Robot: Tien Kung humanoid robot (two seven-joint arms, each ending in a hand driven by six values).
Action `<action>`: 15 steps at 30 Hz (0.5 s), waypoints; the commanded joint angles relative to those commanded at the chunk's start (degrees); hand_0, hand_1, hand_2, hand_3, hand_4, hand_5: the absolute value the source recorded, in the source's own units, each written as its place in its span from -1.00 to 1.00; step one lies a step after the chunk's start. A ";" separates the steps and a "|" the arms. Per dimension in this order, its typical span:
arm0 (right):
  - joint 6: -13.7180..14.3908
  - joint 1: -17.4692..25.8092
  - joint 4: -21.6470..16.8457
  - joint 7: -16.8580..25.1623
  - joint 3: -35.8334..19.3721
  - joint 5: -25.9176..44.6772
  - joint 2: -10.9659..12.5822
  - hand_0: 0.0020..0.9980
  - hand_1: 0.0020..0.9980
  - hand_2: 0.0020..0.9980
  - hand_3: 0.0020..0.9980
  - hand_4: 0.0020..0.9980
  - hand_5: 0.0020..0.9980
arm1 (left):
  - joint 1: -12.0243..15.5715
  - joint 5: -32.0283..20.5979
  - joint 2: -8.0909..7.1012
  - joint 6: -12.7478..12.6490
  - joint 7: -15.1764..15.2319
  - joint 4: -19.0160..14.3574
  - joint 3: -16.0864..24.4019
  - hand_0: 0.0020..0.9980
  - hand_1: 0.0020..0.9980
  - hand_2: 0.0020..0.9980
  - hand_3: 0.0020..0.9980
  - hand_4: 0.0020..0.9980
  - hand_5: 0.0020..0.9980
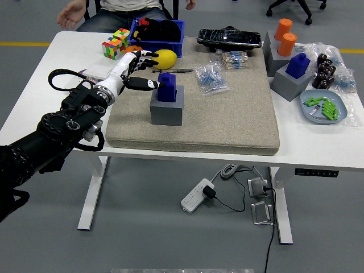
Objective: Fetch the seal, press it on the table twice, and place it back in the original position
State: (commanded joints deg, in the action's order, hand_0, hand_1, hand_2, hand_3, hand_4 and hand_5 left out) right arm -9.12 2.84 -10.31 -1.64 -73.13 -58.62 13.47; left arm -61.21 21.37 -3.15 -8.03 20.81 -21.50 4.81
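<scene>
A white desk (51, 85) carries a beige mat (227, 114) that covers most of its middle. The robot's black left arm (51, 136) reaches in from the lower left over the desk's left part. Its left hand (133, 67) has the fingers spread and relaxed, gripping nothing; the thumb tip touches or nearly touches the left side of the blue seal (166, 88), while the other fingers point past it toward the yellow lemon (165, 57). The seal stands upright in a grey block (166, 109) on the mat's left part, just right of the hand.

A second blue seal (298, 65) sits in another grey block (289, 83) at the mat's right edge. Behind that, two orange cylinders (285, 35) stand in a third grey holder. There is one blue bin (176, 35), two colour cubes (116, 44), one flat white box (98, 71) and one grey dish (333, 98) of green pieces. A person sits at the far side, one open hand (71, 15) showing at the top left
</scene>
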 joint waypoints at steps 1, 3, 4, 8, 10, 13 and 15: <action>-0.02 0.02 0.00 0.03 0.05 0.06 0.01 0.51 0.40 0.36 0.27 0.55 0.04 | 0.00 0.01 -0.02 -0.02 -0.01 -0.02 -0.05 0.64 0.57 0.42 0.49 0.94 -1.00; 0.04 0.12 0.00 -0.03 -0.22 -0.05 -0.02 0.51 0.40 0.36 0.27 0.55 0.04 | 0.02 0.10 -0.16 -0.11 0.14 -0.20 0.13 0.64 0.57 0.42 0.49 0.93 -1.00; 0.02 0.21 0.00 -0.10 -0.35 -0.16 -0.07 0.51 0.40 0.36 0.27 0.55 0.04 | 0.04 0.20 -0.25 -0.20 0.28 -0.35 0.34 0.64 0.57 0.42 0.49 0.93 -1.00; 0.02 0.45 0.00 -0.28 -0.76 -0.42 -0.26 0.51 0.40 0.36 0.27 0.55 0.04 | -0.01 1.13 -0.86 -0.55 0.82 -1.29 0.89 0.64 0.57 0.42 0.49 0.93 -1.00; 0.00 0.52 0.00 -0.22 -0.79 -0.34 -0.31 0.51 0.40 0.36 0.28 0.56 0.03 | -0.13 1.66 -1.31 -0.86 1.07 -1.72 0.92 0.64 0.57 0.43 0.51 0.92 -1.00; 0.00 0.65 0.00 -0.10 -0.91 -0.28 -0.39 0.51 0.40 0.36 0.28 0.56 0.03 | -0.41 1.85 -2.06 -1.33 1.41 -1.88 0.80 0.64 0.57 0.43 0.51 0.92 -1.00; 0.01 0.76 0.00 -0.14 -1.02 -0.38 -0.46 0.51 0.40 0.36 0.28 0.56 0.03 | -0.56 1.33 -2.46 -1.51 1.60 -1.60 0.80 0.65 0.58 0.44 0.53 0.93 -1.00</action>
State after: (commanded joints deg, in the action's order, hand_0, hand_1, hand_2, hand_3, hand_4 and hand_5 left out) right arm -9.11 3.61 -10.31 -1.78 -74.15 -59.00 13.01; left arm -61.77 22.70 -5.61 -9.54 22.41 -23.10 5.61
